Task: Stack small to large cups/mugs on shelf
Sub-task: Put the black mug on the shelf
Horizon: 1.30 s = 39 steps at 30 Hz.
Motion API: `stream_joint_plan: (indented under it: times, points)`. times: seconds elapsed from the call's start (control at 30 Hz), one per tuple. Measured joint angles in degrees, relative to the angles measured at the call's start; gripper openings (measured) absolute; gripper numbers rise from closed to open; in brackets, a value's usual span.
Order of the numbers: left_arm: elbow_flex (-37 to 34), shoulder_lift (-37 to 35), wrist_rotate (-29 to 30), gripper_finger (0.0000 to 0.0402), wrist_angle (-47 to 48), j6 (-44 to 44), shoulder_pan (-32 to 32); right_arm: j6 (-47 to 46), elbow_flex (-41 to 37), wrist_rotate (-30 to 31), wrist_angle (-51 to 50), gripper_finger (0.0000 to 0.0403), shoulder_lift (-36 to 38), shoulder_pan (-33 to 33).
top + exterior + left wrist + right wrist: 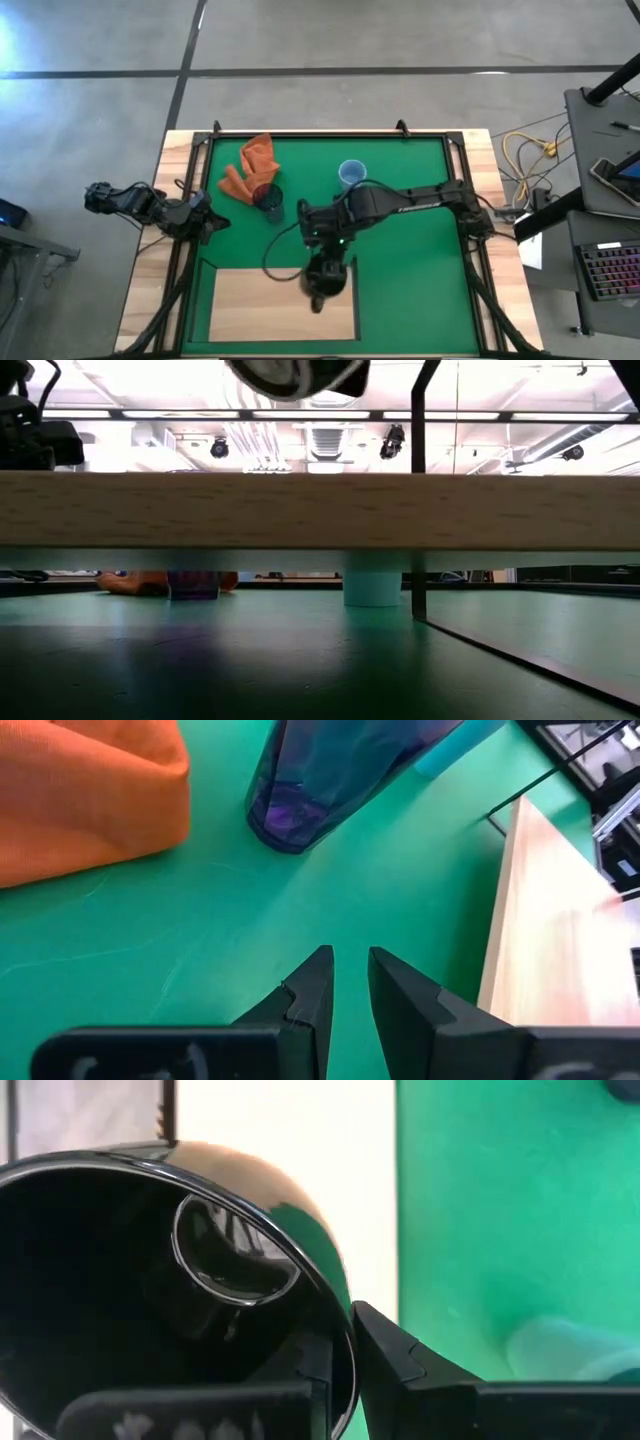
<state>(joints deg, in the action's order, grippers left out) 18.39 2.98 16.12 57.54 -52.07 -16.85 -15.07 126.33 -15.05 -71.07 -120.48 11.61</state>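
The shelf lies under the right gripper, whose fingers are pinched on the black mug's rim. Beyond it stands the light blue mug. The purple cup is faced by the left gripper, narrowly parted.

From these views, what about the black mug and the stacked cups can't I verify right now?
- Black mug: the right gripper and arm hide whether it rests on the shelf in the high view.
- Low view: picture edge cuts off the mug's rim.
- Purple cup: its top is cut off in the left wrist view.
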Motion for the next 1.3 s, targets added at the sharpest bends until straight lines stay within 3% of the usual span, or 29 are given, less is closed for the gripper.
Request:
stream_joint_plan:
  times: [0.13, 0.57, 0.77, 1.03, 1.3]
  points:
    - [0.0, -0.1, 0.0, 0.0052, 0.0, 0.0, 0.0, -0.3, -0.4, -2.0, 2.2, 0.0019, -2.1, 2.8]
    - [0.0, 0.0, 0.0, 0.0052, 0.0, 0.0, 0.0, -6.0, -0.4, 9.5, 2.5, 0.0021, -9.0, 6.1]
    - [0.0, 0.0, 0.0, 0.0052, 0.0, 0.0, 0.0, -5.4, 0.1, 8.2, -4.1, 0.0022, -11.3, 6.4]
    - [0.0, -0.1, 0.0, 0.0052, 0.0, 0.0, 0.0, -5.1, -0.4, 9.2, -5.1, 0.0025, -9.3, 6.6]
    - [0.0, 0.0, 0.0, 0.0052, 0.0, 0.0, 0.0, -5.4, -0.4, 6.6, -3.9, 0.0074, -8.8, 6.9]
